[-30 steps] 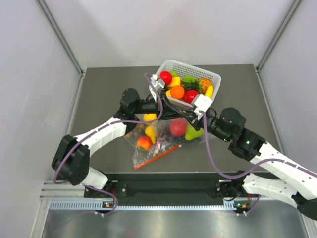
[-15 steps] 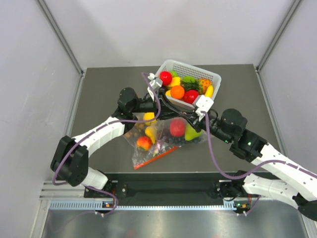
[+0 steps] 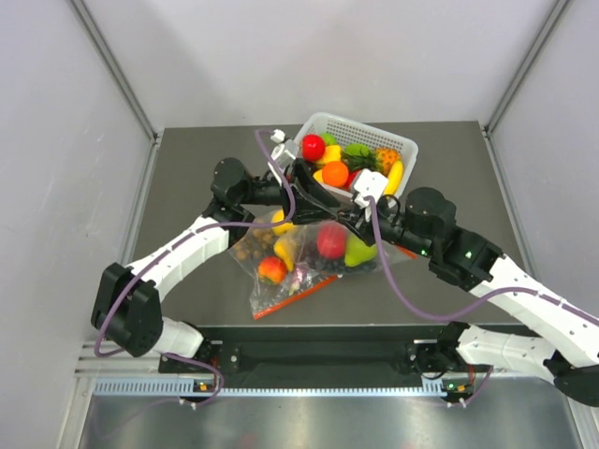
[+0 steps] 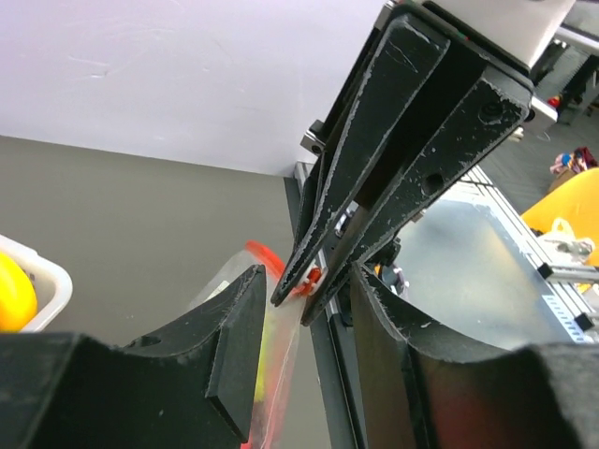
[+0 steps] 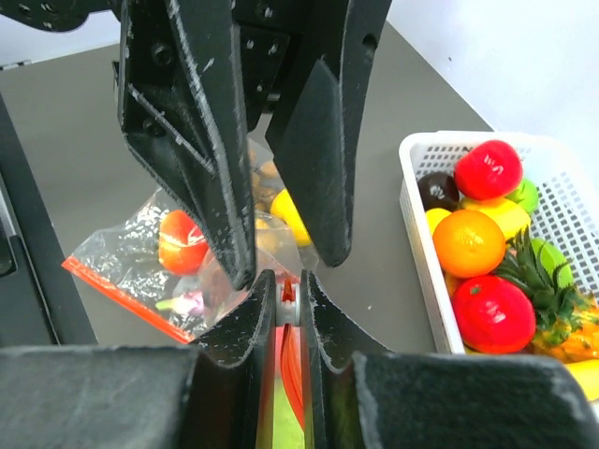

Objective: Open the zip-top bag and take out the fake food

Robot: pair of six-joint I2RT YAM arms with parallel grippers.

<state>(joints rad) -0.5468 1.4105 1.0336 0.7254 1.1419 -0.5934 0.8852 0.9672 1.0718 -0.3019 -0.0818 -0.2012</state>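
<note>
Comparing this moment with the second before, we see that both wrists have turned slightly and the left gripper has risen a little. The fruit-laden body of the bag has hardly moved.

At left, on the dark grey table (image 3: 187, 178), lies a second clear plastic bag (image 3: 271, 267) of yellow and brown pieces, untouched. Next, the black two-finger left gripper (image 4: 307, 281) stands with its jaws spread, straddling the seam without pinching it.

The crinkly clear plastic zip-top bag (image 3: 342, 245) hangs below the two grippers, near the table's middle, with its thin orange-red zip strip (image 4: 265, 254) drawn up between them. The fake food (image 3: 329, 240), glossy plastic fruits among which a red apple and a light-green pear show, is still inside.

The black right gripper (image 5: 288, 290) is clenched on that strip. At the back, just right of the middle, stands the white perforated plastic basket (image 3: 404, 142) of other fruit.

We judge the shift a repositioning for the pull. The mouth looks not yet parted, and the left jaws must first close on the opposite lip.
</note>
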